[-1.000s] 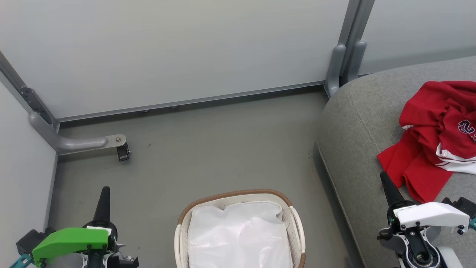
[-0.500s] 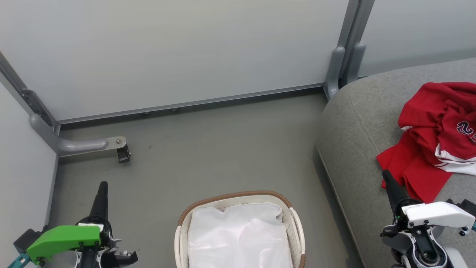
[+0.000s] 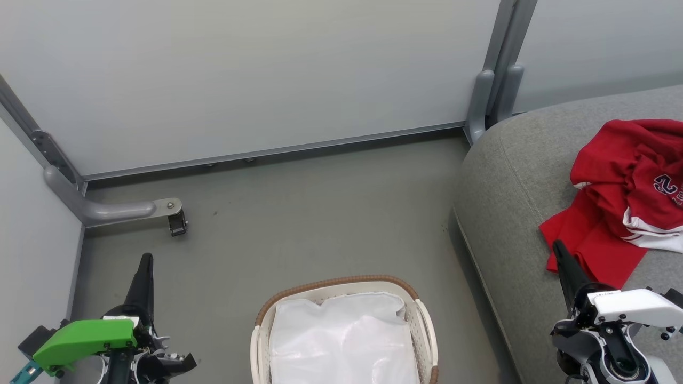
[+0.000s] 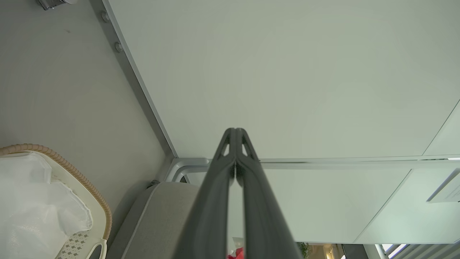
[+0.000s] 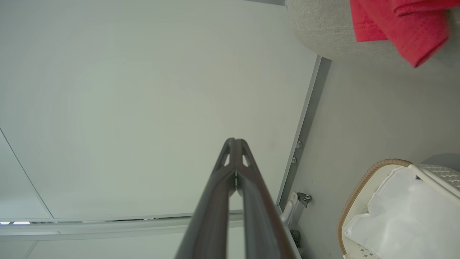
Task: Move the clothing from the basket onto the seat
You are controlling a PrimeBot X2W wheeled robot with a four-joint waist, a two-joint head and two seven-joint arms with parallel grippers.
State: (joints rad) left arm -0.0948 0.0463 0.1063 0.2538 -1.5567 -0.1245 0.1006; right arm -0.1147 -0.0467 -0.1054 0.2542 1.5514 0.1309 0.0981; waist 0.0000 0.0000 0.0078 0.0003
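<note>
The red clothing (image 3: pixel 621 200) lies in a heap on the grey seat (image 3: pixel 512 176) at the right, one piece with white trim and lettering, and shows again as red clothing (image 5: pixel 399 25) on the seat (image 5: pixel 316 25). The white basket (image 3: pixel 421 314) with its brown rim stands on the floor at bottom centre, only its white liner (image 3: pixel 341 341) inside. My left gripper (image 3: pixel 145 261) is shut and empty at the lower left, left of the basket (image 4: pixel 97 205). My right gripper (image 3: pixel 559 248) is shut and empty, its tip beside the clothing's near edge.
Pale partition panels (image 3: pixel 256 69) close the back and left. A grey panel foot with a small caster (image 3: pixel 176 221) juts onto the grey floor (image 3: pixel 320 213) at left. A grey post (image 3: pixel 488 90) stands at the seat's back corner.
Both grippers have slipped lower in the head view, still shut. The clothing and basket lie as before; the slight shift of the whole picture is the camera's.
</note>
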